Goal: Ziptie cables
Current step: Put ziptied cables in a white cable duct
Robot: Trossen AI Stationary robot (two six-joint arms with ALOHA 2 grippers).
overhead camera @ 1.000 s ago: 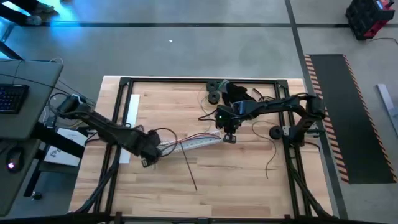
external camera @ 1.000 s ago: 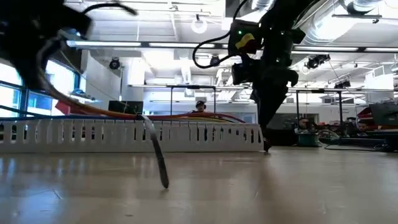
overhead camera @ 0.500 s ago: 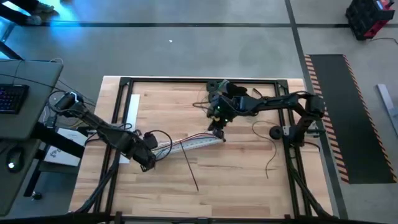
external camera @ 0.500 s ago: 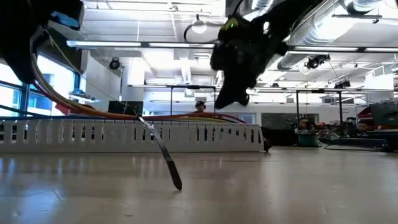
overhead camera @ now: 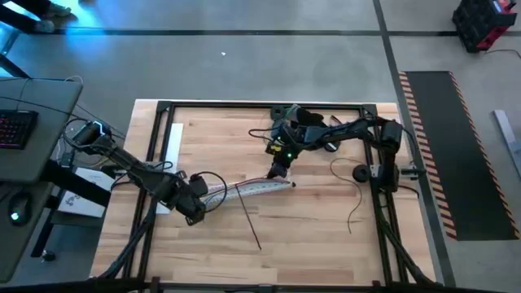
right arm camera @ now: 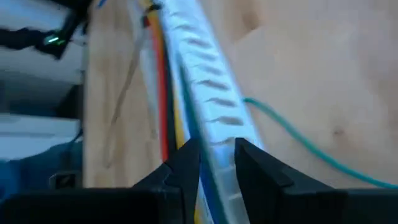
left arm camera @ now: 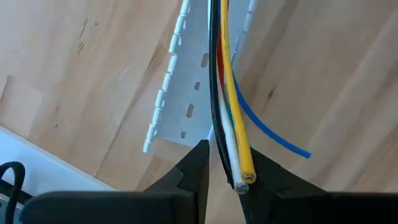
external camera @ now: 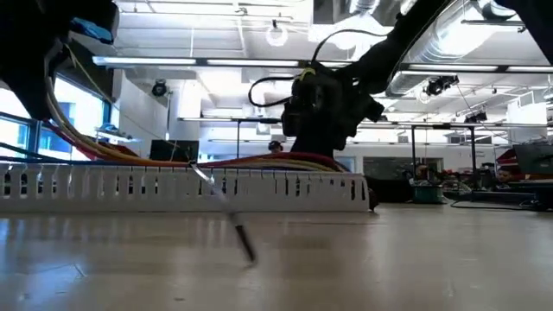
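Cables: the cables (overhead camera: 236,186) lie along a slotted white cable duct (overhead camera: 256,188) near the middle of the bench (overhead camera: 326,236), with the long axis running between the two arms.
Left hand: the left hand (left arm camera: 225,180) is at the bundle's left end, its fingers (left arm camera: 198,163) close on either side of the yellow, white, red and black wires just short of their cut tips (a grip, by the look of it).
Right hand: the right hand (right arm camera: 216,155) is at the duct's right end, straddling the duct wall; I cannot tell whether it pinches it or merely brackets it.
Key relation: each hand sits at one end of the same long axis, so the bundle's middle span lies open between them; the left is nearer the free wire tips.
Loose pieces: a thin dark strip (overhead camera: 248,218), perhaps a ziptie, slants from the duct toward the front edge of the bench.
Room: bare wood lies in front; a black heap (overhead camera: 308,120) crowds the far edge behind the right arm.
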